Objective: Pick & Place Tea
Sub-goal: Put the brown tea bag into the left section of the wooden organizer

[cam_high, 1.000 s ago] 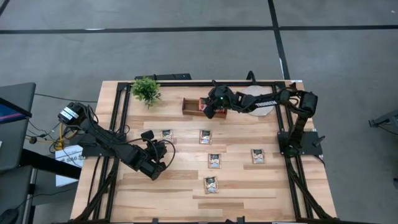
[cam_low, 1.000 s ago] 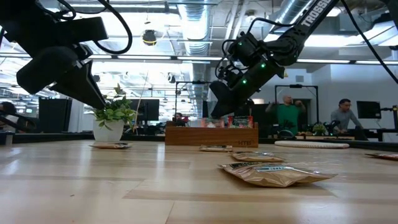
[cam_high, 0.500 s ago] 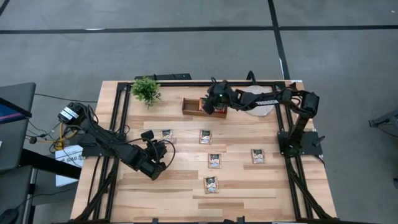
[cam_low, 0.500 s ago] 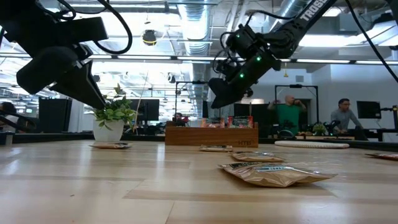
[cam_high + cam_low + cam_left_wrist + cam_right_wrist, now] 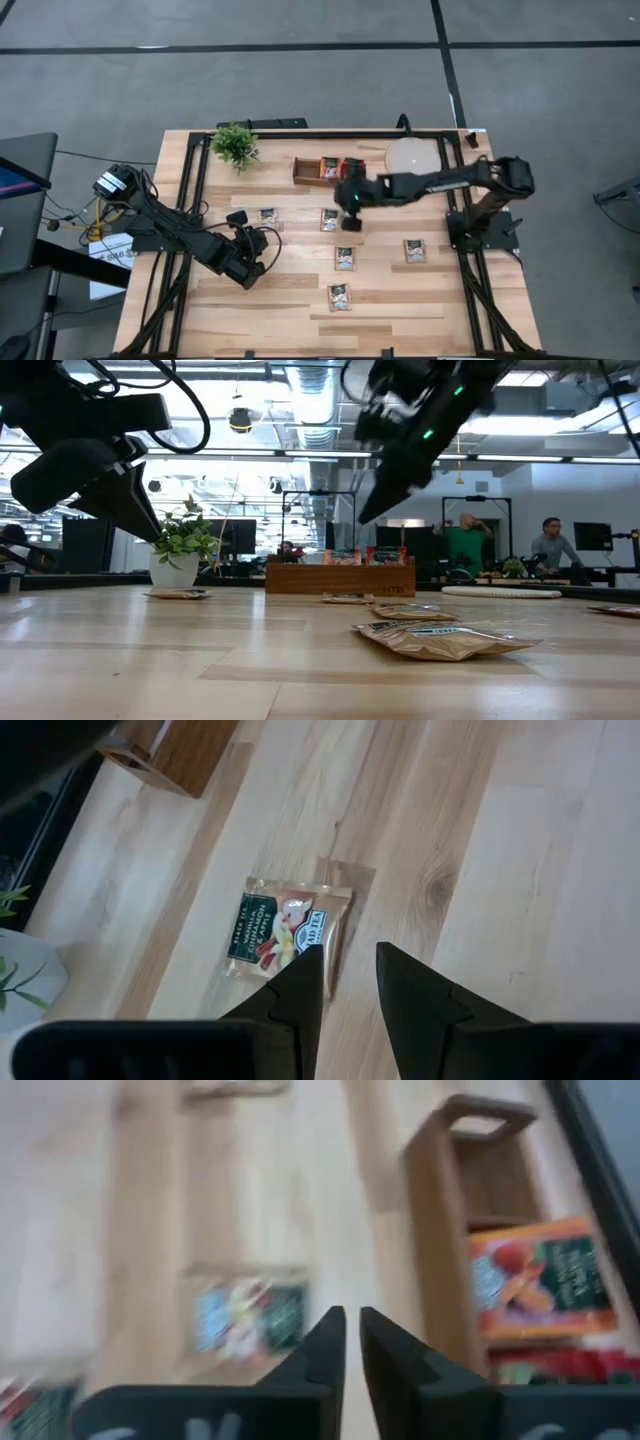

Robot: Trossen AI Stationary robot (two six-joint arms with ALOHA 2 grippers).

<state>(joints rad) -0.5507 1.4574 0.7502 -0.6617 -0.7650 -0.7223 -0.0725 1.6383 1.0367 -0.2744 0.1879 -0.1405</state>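
Several tea sachets lie flat on the wooden table: one (image 5: 268, 216) in front of my left gripper (image 5: 270, 238), one (image 5: 330, 219) beside my right gripper (image 5: 351, 222), and others (image 5: 345, 258) (image 5: 415, 250) (image 5: 340, 297) nearer the front. In the left wrist view my left gripper (image 5: 350, 982) is open just short of its sachet (image 5: 285, 927). My right gripper (image 5: 352, 1325) hangs above the table, shut with nothing between its fingers, near a blurred sachet (image 5: 250, 1315). Red-orange sachets (image 5: 540, 1280) stand in the wooden tray (image 5: 305, 170).
A small potted plant (image 5: 235, 144) stands at the far left and a round pale disc (image 5: 412, 157) at the far right beside the tray. Black rails (image 5: 195, 190) run along both table sides. Bare wood lies at the near edge. People stand in the room beyond (image 5: 462, 540).
My right gripper has left the tray, risen and swung toward the table's near edge. It now hangs over the middle of the table beside a sachet. The red-orange sachets in the tray show uncovered.
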